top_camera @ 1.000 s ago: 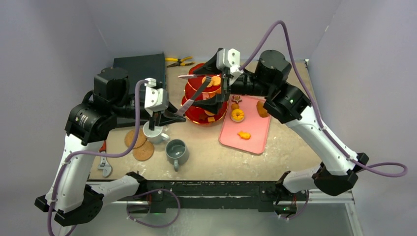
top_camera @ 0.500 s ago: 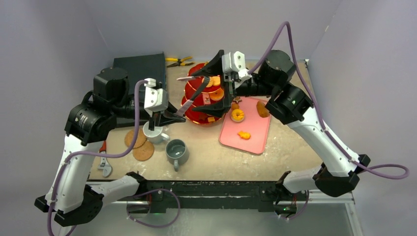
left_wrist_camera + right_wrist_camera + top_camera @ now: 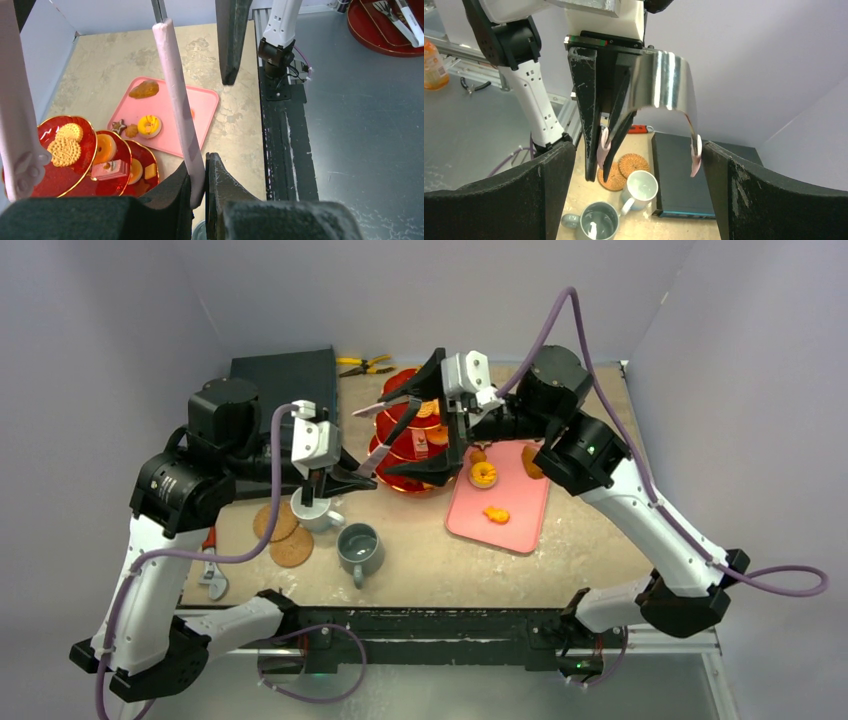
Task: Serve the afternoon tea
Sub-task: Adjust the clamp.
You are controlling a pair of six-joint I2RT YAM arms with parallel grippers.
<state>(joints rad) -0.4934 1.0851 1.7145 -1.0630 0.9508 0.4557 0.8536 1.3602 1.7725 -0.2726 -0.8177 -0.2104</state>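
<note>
My left gripper [image 3: 199, 176] is shut on one pink-tipped arm of the metal tongs [image 3: 177, 100], which hang above the table. Their other arm [image 3: 15, 125] stands free. My right gripper [image 3: 638, 150] is open, its jaws wide on either side of the tongs [image 3: 664, 80] and one touching the free arm's tip. The red three-tier stand [image 3: 408, 445] holds biscuits [image 3: 64, 150] and sits partly hidden under both grippers. A white mug [image 3: 315, 512] and a grey mug [image 3: 359, 548] stand beside two cork coasters [image 3: 283, 535].
A pink tray [image 3: 515, 520], right of the stand, carries a doughnut [image 3: 483, 474], a small orange biscuit [image 3: 495, 514] and a brown pastry [image 3: 532, 462]. A dark slab [image 3: 283, 375] and yellow-handled pliers [image 3: 362, 365] lie at the back. A wrench [image 3: 212, 580] lies near the left arm.
My right gripper has shifted a little to the left, closer around the tongs, staying open. The left arm has held still, but the tongs' free arm has been pushed toward the front.
</note>
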